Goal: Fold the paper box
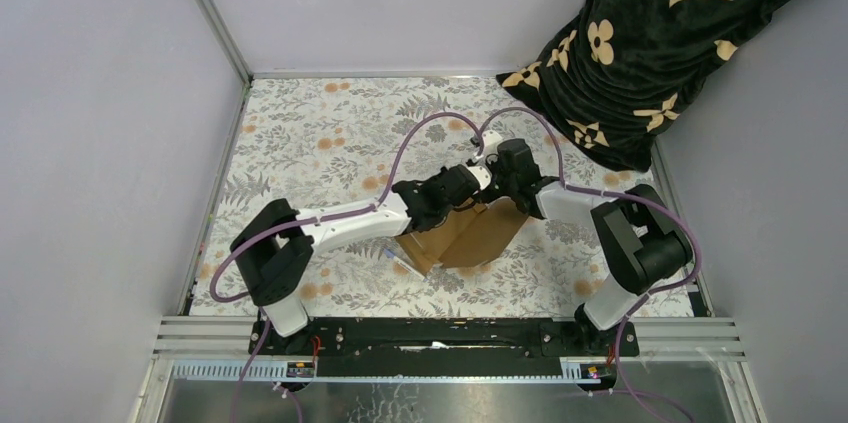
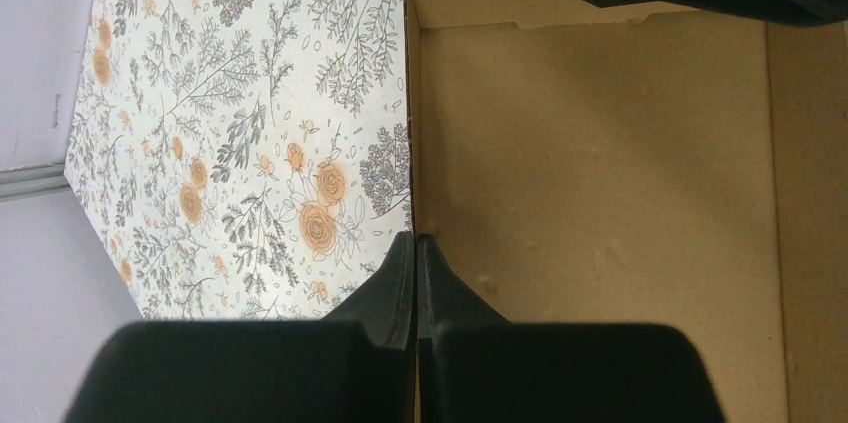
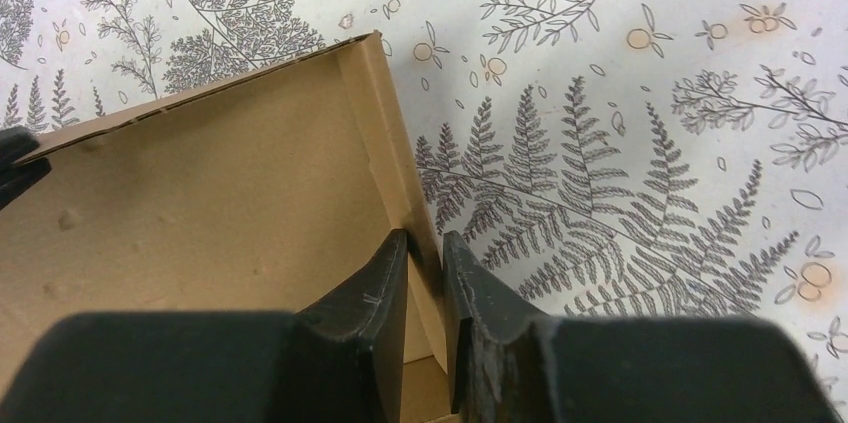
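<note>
**Entry: paper box (image 1: 470,238)**
- Brown cardbd, part-formed, held tilted w/ its far side off the table (image 1: 320,133), mid-width, nearer the arm bases than the far wall.
- Base panel was flat. Two adjoining side walls stood raised and met at one corner, per the wrist views.

**Left gripper (image 2: 415,241)**
- Jaws were fully closed at the top edge of one raised wall. The thin cardbd looked nipped betw. them.
- Judged purpose: keep that wall upright and stop the box sliding.

**Right gripper (image 3: 425,243)**
- Jaws were a narrow slit apart, astride the adjoining wall a little way from the corner, w/ the cardbd betw. them and apparently pinched.
- Judged purpose: steer this wall on its crease while the other side stayed anchored.

**Surroundings**
- The table had a floral-print cover, w/ plain grey enclosure walls on three sides.
- A dark cloth (image 1: 650,43) w/ gold flower motifs was heaped at the far right corner, well apart from the box.
- Purple cables (image 1: 410,143) looped off both arms, arching over the table beyond the box.
- A small whitish stick (image 1: 402,263) lay just beside the box's near-left corner, too small to identify.

**Obstructions**
- Both wrists were crowded close over the box's far edge and hid it from the top view.
- Judged risk: the wrists fouling each other, or a wall buckling if the arms pulled apart
</note>
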`<state>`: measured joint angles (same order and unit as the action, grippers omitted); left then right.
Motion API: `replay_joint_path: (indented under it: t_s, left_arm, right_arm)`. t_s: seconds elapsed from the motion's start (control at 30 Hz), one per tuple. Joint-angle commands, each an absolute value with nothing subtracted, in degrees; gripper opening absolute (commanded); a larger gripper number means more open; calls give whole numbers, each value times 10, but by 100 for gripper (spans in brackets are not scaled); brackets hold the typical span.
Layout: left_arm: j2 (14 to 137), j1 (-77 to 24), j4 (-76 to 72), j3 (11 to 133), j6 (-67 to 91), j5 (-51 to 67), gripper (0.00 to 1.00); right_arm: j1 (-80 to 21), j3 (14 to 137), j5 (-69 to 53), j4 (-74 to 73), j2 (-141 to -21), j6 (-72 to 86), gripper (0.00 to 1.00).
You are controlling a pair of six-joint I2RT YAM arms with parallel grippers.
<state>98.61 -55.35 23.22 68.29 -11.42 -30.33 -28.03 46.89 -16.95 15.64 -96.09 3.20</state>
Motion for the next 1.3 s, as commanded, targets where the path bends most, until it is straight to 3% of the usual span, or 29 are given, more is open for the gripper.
replay_joint_path:
  t_s: [0.0,0.53,1.27]
  left_arm:
    - [945,-587,127,678,-87,-277,0]
    - [856,-612,79,615,-62,-279,0]
    - [828,-612,50,567,-49,-270,0]
  right_arm:
    - [-302,418,-138,199,-938,43,0]
    - [-327,358,-59,257,-887,36,0]
    - [-418,325,196,297,-862,3,0]
